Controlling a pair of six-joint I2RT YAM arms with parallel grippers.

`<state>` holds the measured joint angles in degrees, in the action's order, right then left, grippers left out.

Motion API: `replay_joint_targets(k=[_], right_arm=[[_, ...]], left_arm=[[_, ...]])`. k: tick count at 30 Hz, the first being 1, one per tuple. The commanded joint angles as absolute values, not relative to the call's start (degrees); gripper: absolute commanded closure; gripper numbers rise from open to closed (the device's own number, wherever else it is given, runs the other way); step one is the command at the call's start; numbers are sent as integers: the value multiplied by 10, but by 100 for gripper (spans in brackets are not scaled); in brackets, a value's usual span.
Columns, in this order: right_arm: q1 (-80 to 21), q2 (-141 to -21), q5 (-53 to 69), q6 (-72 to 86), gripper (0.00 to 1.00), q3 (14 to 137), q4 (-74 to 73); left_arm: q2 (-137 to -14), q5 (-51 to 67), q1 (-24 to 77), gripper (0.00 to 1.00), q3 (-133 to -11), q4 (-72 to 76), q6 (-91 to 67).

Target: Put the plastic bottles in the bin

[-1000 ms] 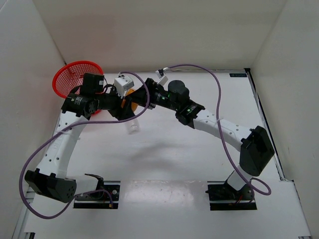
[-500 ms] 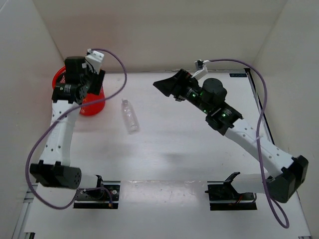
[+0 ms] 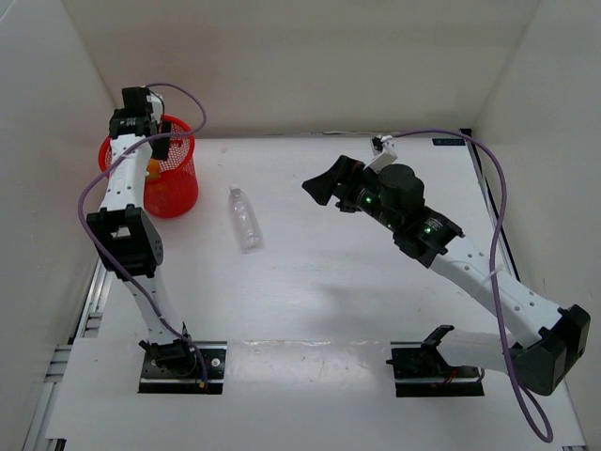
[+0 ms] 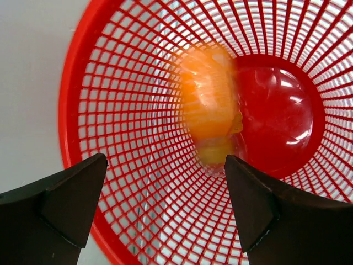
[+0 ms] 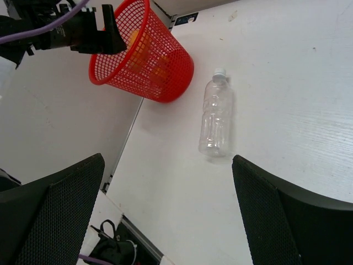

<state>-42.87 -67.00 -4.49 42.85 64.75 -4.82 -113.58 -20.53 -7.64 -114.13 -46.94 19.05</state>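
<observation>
The left fingers (image 4: 66,199) are hanging apart over the red mesh basket (image 4: 83,110) at upper left, orange bottle (image 4: 207,105) inside, while the spread right fingers (image 5: 60,204) are facing the clear bottle (image 5: 216,113) lying left of centre, which is probably going to roll away under a skewed pinch.

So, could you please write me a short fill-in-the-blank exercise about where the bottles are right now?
1. The clear bottle lies on its side on the ___, outside the bin.
2. Its cap is ___ in colour.
3. The blurred bottle inside the bin is ___ in colour.
4. The left tool, above the bin, is ___.
Missing words: table; white; orange; open.
</observation>
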Motion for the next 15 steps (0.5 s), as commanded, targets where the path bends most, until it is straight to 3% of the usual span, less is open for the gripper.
replay_joint_targets(k=[1, 9, 15], right_arm=[[-431, -650, -60, 402, 0, 652, -51], [-431, -645, -65, 407, 0, 641, -51], [-431, -645, -84, 417, 0, 628, -71]], left_arm=[[-1074, -238, -74, 1, -1199, -460, 150], [-976, -250, -63, 1, -1192, -460, 59], [-864, -22, -3, 1, -1080, -437, -13]])
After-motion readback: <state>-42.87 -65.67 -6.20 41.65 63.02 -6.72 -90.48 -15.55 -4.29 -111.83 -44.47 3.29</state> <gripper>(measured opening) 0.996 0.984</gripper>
